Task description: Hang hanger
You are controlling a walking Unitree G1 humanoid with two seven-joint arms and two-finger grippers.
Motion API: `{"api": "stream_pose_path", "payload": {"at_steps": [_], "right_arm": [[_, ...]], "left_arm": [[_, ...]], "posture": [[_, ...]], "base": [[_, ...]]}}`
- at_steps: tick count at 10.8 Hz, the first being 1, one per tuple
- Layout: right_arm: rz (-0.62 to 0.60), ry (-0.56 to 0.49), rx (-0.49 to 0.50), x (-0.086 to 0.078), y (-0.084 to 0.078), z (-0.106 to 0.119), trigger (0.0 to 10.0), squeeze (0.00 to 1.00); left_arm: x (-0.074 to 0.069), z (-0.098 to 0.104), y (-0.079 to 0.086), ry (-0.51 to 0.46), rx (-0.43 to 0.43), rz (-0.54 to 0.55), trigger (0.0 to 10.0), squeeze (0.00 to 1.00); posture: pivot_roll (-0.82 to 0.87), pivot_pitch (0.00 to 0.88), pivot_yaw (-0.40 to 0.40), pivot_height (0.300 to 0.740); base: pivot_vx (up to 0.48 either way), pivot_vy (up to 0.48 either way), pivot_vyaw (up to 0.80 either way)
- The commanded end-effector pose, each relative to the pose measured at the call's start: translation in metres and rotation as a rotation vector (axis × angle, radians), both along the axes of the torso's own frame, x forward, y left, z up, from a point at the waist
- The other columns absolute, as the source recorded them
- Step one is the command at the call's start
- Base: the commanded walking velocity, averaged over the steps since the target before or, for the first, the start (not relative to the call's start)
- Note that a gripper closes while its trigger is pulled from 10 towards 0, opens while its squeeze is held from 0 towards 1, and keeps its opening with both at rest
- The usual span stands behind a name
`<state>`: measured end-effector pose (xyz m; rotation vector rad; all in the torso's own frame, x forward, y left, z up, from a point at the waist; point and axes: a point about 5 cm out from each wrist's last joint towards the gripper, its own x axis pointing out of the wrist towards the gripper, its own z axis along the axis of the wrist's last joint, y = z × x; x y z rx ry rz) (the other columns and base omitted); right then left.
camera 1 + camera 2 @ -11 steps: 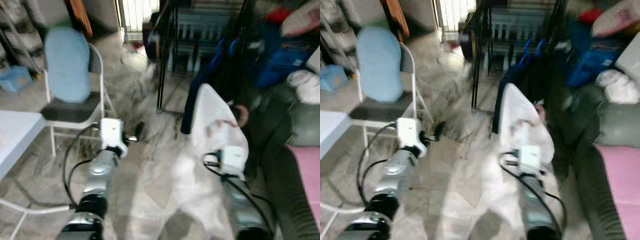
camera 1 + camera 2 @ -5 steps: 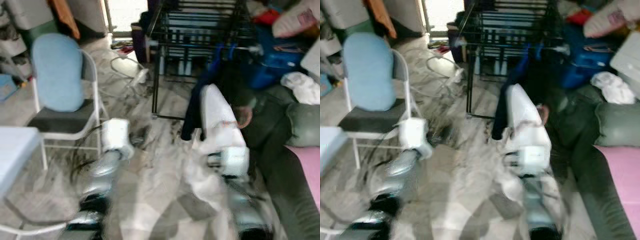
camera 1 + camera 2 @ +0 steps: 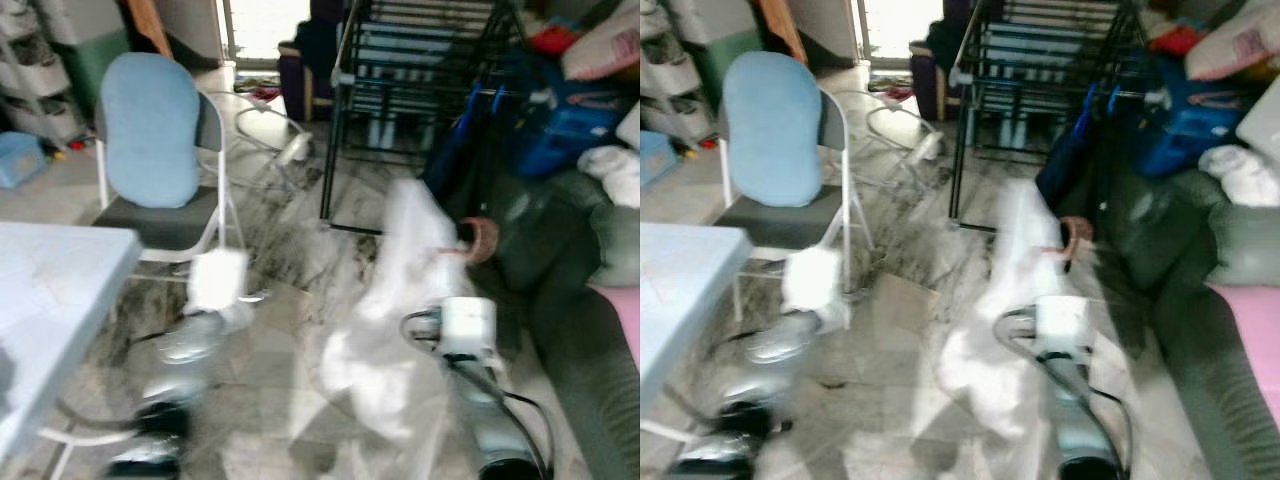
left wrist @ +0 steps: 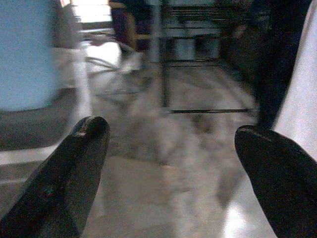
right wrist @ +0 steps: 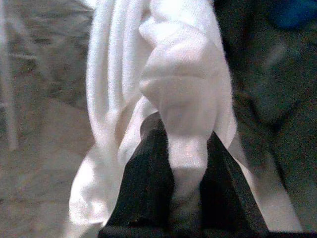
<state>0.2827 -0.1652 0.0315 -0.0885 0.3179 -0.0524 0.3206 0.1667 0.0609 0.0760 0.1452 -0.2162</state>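
Now nearer the black rack (image 3: 420,60), right fingers (image 5: 143,188) pinching white garment (image 5: 163,89); left fingers (image 4: 64,178) spread, empty.

a chair (image 3: 160,165) stood left, behind a table (image 3: 50,300). a rack (image 3: 420,70) stood behind centre; a white garment (image 3: 400,300) hung before it, a sofa (image 3: 590,330) right.

I can read no writing, label, brand, number or sign anywhere before me; the head views are blurred, and my wrist views show no lettering on anything
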Motion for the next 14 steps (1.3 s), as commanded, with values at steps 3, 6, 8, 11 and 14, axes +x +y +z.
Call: {"api": "stream_pose_path", "payload": {"at_steps": [3,6,8,11,14], "right_arm": [[-0.007,-0.010,0.007,-0.002,-0.011,0.004,10.0,0.00],[-0.039,0.038,-0.007,-0.021,-0.020,-0.008,10.0,0.00],[-0.041,0.039,-0.016,-0.019,-0.019,-0.009,10.0,0.00],[-0.065,-0.013,-0.020,-0.010,-0.019,0.004,10.0,0.00],[-0.024,-0.028,-0.047,-0.010,-0.014,0.007,10.0,0.00]], "left_arm": [[-0.019,-0.004,-0.012,-0.057,-0.045,-0.010,10.0,0.00],[-0.033,-0.021,-0.001,0.000,-0.083,0.042,10.0,0.00],[-0.020,-0.011,-0.001,-0.024,-0.048,0.012,10.0,0.00],[0.000,0.008,-0.010,-0.041,-0.116,-0.006,10.0,0.00],[0.000,0.008,-0.030,-0.039,-0.153,-0.080,10.0,0.00]], "posture": [[-0.13,0.000,-0.013,0.740],[-0.13,0.000,-0.030,0.740],[-0.14,0.000,-0.015,0.740],[-0.18,0.000,0.025,0.740],[-0.19,0.000,0.039,0.740]], "base": [[0.000,0.000,0.00],[0.000,0.000,0.00],[0.000,0.000,0.00],[0.120,0.000,0.00],[0.456,0.000,0.00]]}}
